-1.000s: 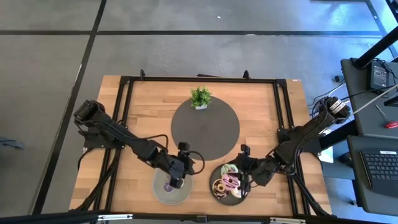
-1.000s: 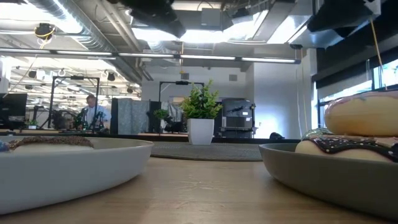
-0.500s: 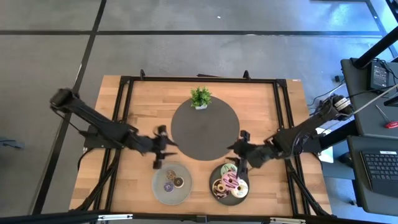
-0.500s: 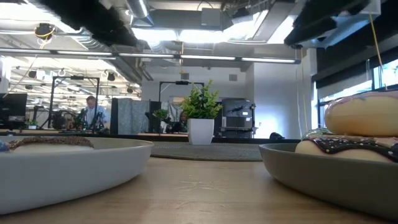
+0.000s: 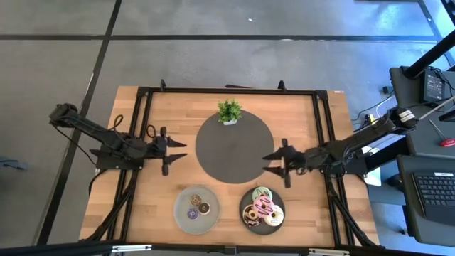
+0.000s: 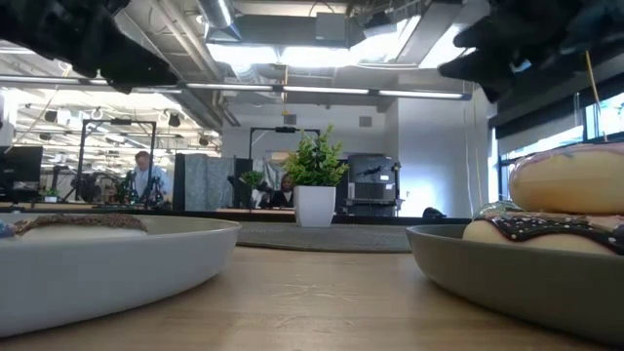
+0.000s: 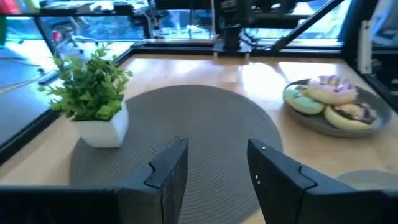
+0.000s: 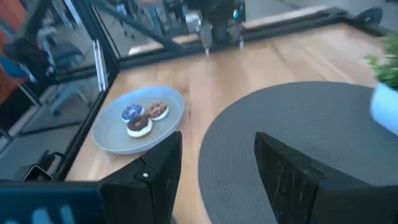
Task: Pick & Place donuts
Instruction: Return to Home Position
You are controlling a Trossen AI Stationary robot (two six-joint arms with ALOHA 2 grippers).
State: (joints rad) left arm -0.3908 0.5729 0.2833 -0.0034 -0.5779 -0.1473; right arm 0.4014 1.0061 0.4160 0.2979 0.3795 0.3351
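Three small donuts (image 8: 142, 118), purple, brown and chocolate-iced, lie on the left grey plate (image 5: 197, 210). Several larger donuts (image 5: 261, 208), pink, green and chocolate among them, are piled on the right grey plate (image 5: 264, 211). My left gripper (image 5: 180, 151) hangs open at the left edge of the round dark mat (image 5: 234, 149), pointing right, with nothing between its fingers (image 7: 171, 171). My right gripper (image 5: 266, 163) hangs open at the mat's right edge, pointing left, and is also empty (image 8: 217, 155). In the low view the plates (image 6: 107, 255) and the pink donut (image 6: 570, 180) fill the foreground.
A small potted plant (image 5: 229, 111) stands on the far part of the mat. A black frame runs along the table's edges (image 5: 142, 128). Bare wood lies between the two plates and on both sides of the mat. Desks and equipment stand off to the table's right.
My left gripper has drawn back from over the left plate toward the table's far left and turned level at the mat's left edge. My right gripper has pulled away from the right plate toward the far side, to the mat's right edge. The donuts have stayed on their plates.
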